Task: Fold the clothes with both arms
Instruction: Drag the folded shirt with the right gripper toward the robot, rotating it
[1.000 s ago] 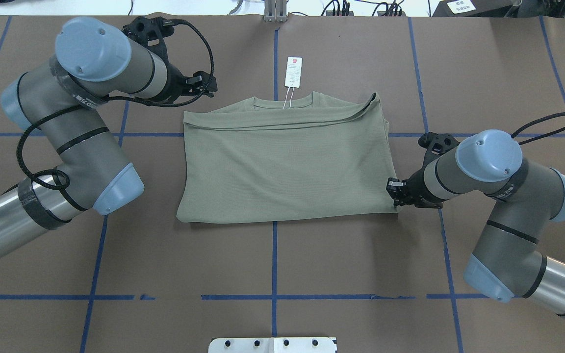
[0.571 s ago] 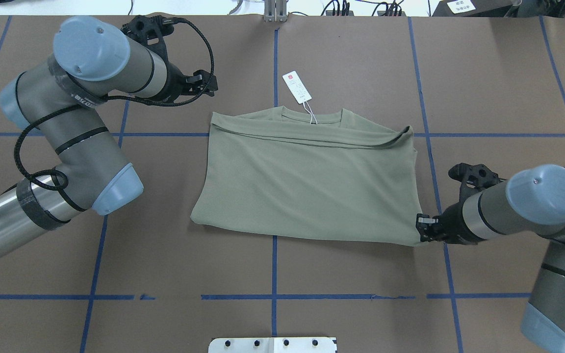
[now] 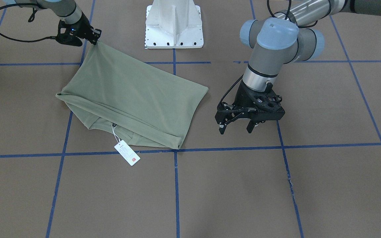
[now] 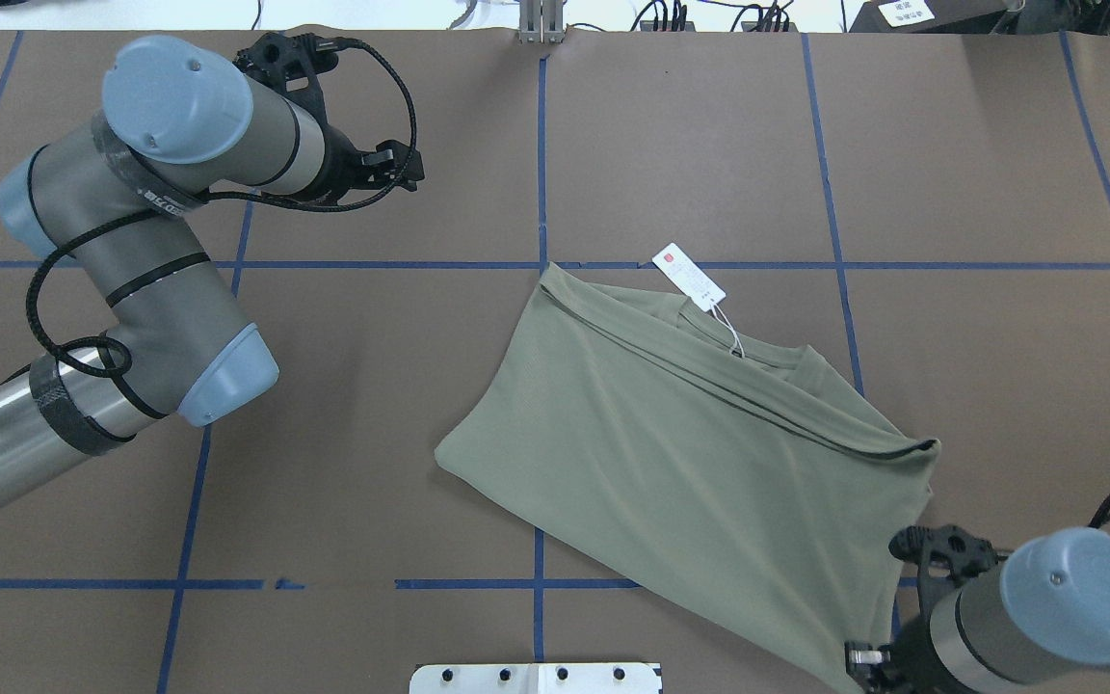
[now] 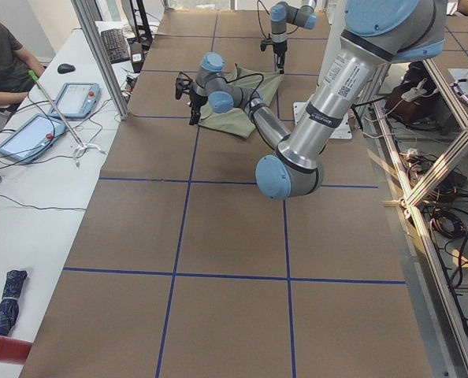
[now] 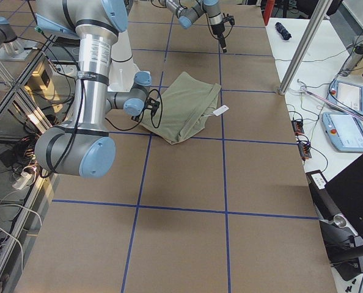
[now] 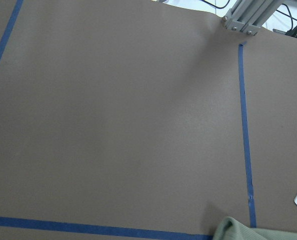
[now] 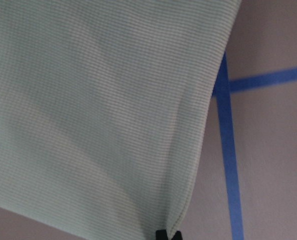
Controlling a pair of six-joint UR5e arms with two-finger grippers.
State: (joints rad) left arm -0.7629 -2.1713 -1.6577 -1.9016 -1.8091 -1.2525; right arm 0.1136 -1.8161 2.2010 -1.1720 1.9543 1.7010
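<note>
The sage-green shirt (image 4: 700, 472), folded into a wide rectangle, lies skewed across the brown table, its collar and white hang tag (image 4: 689, 276) on the far side. My right gripper (image 4: 860, 659) is shut on the shirt's near right corner, close to the table's front edge; the front-facing view shows that pinch (image 3: 93, 37) with the cloth (image 3: 127, 96) stretched away from it. In the right wrist view the fabric (image 8: 103, 115) fills the frame above a fingertip (image 8: 167, 234). My left gripper (image 3: 236, 129) hangs open over bare table, well left of the shirt.
The white pedestal base (image 4: 536, 678) sits at the near centre edge. Blue tape lines (image 4: 540, 145) grid the table. An aluminium post (image 5: 100, 55) and a side table with tablets (image 5: 76, 98) flank the far edge, where a person (image 5: 1, 55) sits.
My right gripper has pulled the shirt's corner toward the robot and to the right, so the shirt slid and turned clockwise with its tag. The left arm has stayed put.
</note>
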